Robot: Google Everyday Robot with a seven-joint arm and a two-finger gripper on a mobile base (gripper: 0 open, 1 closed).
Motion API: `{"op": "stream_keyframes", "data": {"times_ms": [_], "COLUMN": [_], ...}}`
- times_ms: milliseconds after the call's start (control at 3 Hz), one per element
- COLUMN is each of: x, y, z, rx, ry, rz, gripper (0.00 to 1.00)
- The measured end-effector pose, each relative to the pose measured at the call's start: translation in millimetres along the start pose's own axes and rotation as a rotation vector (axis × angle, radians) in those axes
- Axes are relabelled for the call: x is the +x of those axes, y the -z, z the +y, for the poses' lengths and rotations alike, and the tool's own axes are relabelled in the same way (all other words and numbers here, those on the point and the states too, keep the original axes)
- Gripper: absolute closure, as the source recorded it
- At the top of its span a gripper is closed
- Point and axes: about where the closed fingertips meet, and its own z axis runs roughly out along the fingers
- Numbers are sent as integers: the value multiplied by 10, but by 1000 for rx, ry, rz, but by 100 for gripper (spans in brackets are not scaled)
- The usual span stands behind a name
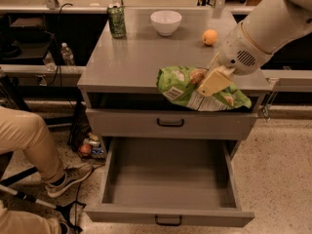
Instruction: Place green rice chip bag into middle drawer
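Note:
The green rice chip bag (181, 87) is crinkly bright green with white lettering. It hangs in the air over the front edge of the grey cabinet top (131, 62). My gripper (210, 83) is shut on the bag near its middle, tan fingers (214, 80) pressed into it. The white arm comes in from the upper right. The middle drawer (168, 177) is pulled fully open below, wide, deep and grey with a small black handle (168, 222). Nothing lies in it. The drawer above it (170, 123) is closed.
A green drink can (116, 20), a white bowl (165, 22) and an orange (210, 37) stand at the back of the cabinet top. A seated person's leg and shoe (44, 155) are at the left. Water bottles (67, 55) stand on a shelf behind.

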Motion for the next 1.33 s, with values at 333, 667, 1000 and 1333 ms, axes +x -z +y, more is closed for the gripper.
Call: {"op": "stream_keyframes", "data": {"times_ms": [333,667,1000,1333], "x": [202,660,949,1283], "y": [-184,-559,-819,-1173], "z": [98,320,435,568], "rx": [-34,-100,-122,-122], "ry": [-19,-63,-105,-156], "rz": [17,9,-7,-41], "gripper": [100,100,100,100]}}
